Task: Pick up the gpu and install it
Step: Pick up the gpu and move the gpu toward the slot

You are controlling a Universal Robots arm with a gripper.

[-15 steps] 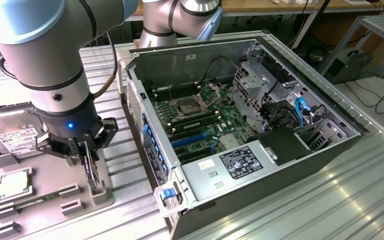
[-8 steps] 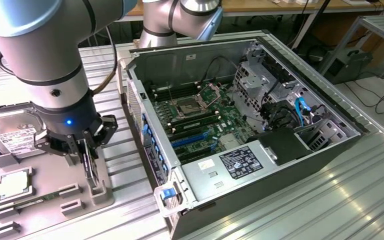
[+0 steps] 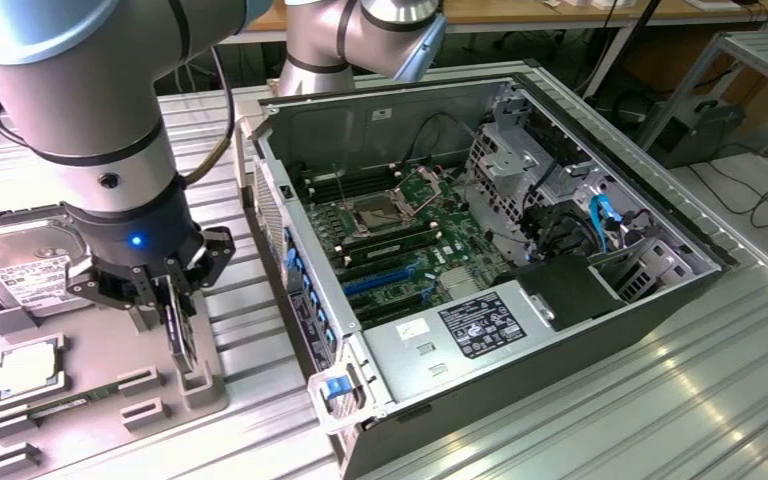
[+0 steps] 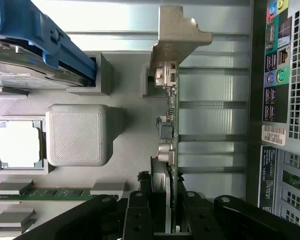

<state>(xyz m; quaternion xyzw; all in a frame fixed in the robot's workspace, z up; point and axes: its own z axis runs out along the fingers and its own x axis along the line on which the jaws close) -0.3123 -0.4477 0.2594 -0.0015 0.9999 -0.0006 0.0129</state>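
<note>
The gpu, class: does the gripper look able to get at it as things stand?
Yes: the gripper already holds the gpu on edge between its fingers.

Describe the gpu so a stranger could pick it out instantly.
Find the open computer case, then the grey tray to the exterior view's left of it. The gpu is held on edge there, in the gripper. Unlike the hard drive and square CPU chip nearby, it is a thin green card with a silver bracket.
</note>
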